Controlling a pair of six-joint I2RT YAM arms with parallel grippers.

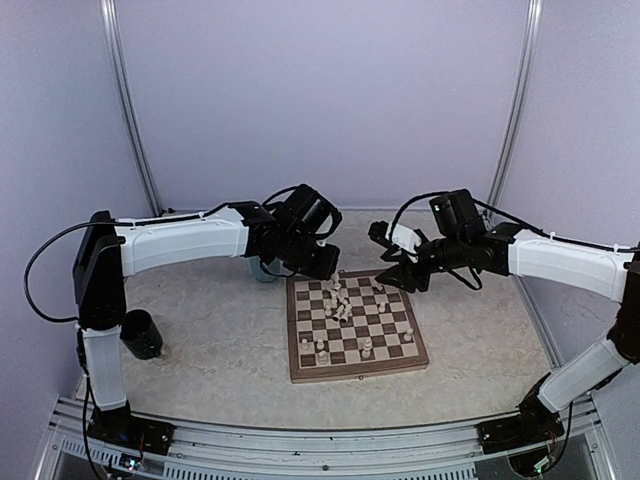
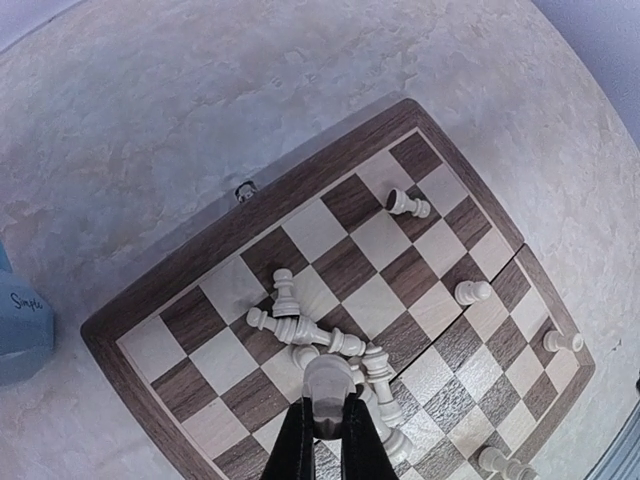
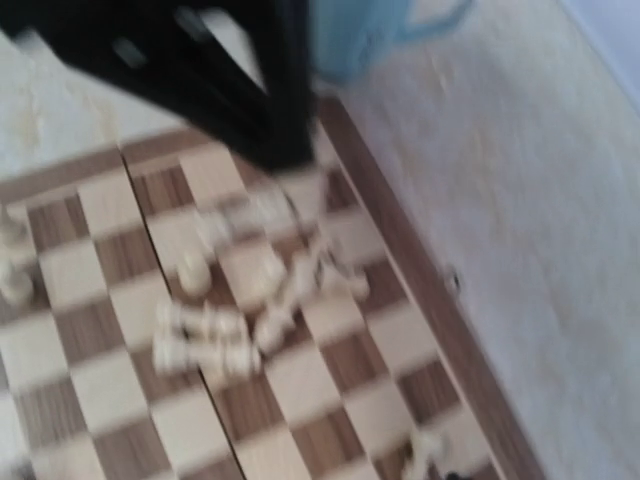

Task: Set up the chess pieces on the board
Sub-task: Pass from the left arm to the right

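The board (image 1: pixel 296 335) lies in the middle of the table, its dark wood rim framing dark and cream squares. Several cream chess pieces (image 1: pixel 340 300) lie in a heap near its far side, and a few more (image 1: pixel 322 352) stand near the front rows. In the left wrist view the heap (image 2: pixel 300 328) sits just beyond my left gripper (image 2: pixel 327 405), which is shut on one pale chess piece (image 2: pixel 328 380) above the board (image 2: pixel 200 262). Single pieces lie toppled (image 2: pixel 407 204) on other squares. My right gripper (image 1: pixel 392 272) hovers over the board's far right corner. Its own view is blurred and its fingers do not show.
A light blue cup (image 1: pixel 264 270) stands just behind the board's far left corner, seen also in the left wrist view (image 2: pixel 20 320) and the right wrist view (image 3: pixel 360 35). A black cylinder (image 1: pixel 142 335) stands on the table beside the left arm.
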